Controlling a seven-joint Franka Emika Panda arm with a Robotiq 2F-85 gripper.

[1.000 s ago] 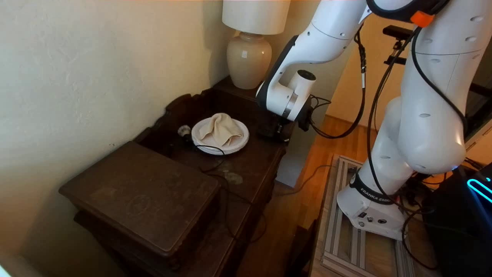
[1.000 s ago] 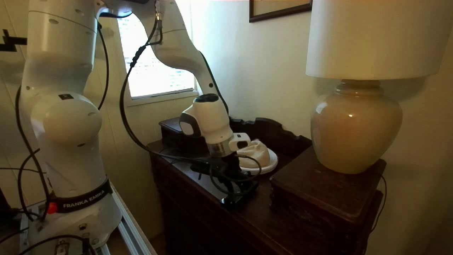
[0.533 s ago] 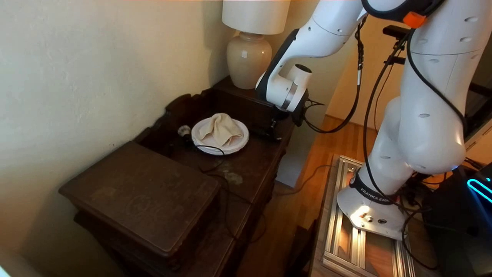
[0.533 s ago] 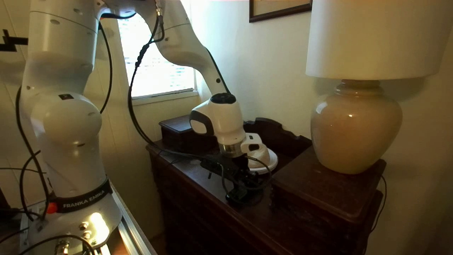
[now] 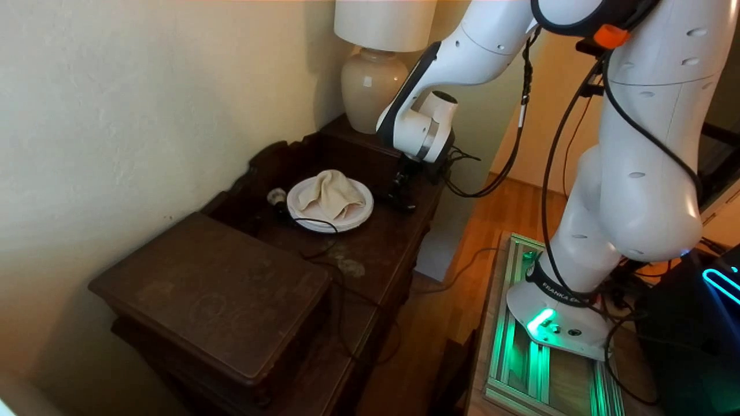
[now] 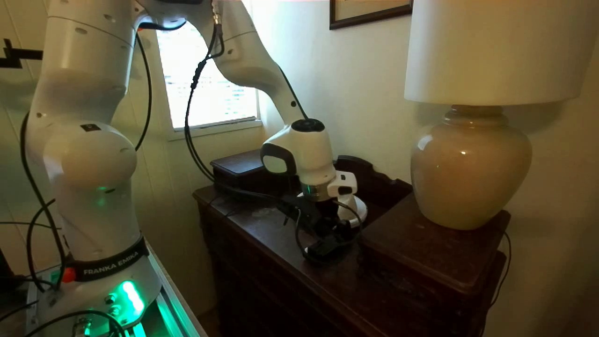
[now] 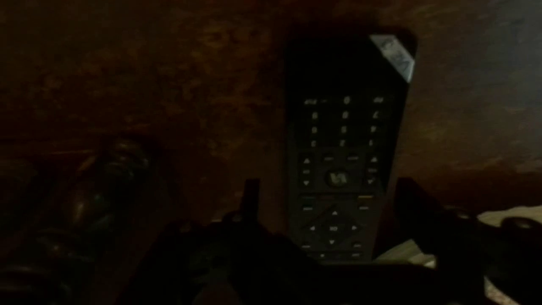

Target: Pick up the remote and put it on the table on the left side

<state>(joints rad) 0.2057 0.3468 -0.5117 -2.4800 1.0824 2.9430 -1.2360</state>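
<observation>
The remote (image 7: 338,148) is black with pale buttons and a pale label on one corner. In the wrist view it lies on the dark wooden dresser top. My gripper (image 7: 328,186) is open, one finger on each side of the remote's lower half, with gaps between fingers and remote. The gripper also shows low over the dresser top (image 5: 376,242) in both exterior views (image 5: 402,190) (image 6: 325,238). The remote cannot be told apart from the dark gripper and wood there. Whether the fingertips touch the wood cannot be told.
White plates (image 5: 361,216) with a beige cloth (image 5: 332,196) stand beside the gripper. A brush (image 5: 277,199) and a black cable (image 5: 341,300) lie near them. Raised box sections (image 5: 214,294) (image 6: 430,248) stand at both ends; one carries a lamp (image 6: 470,173).
The arm has moved the gripper leftward, closer to the plates, away from the dresser's front edge. The light on the robot base has gone from off to white to green.
</observation>
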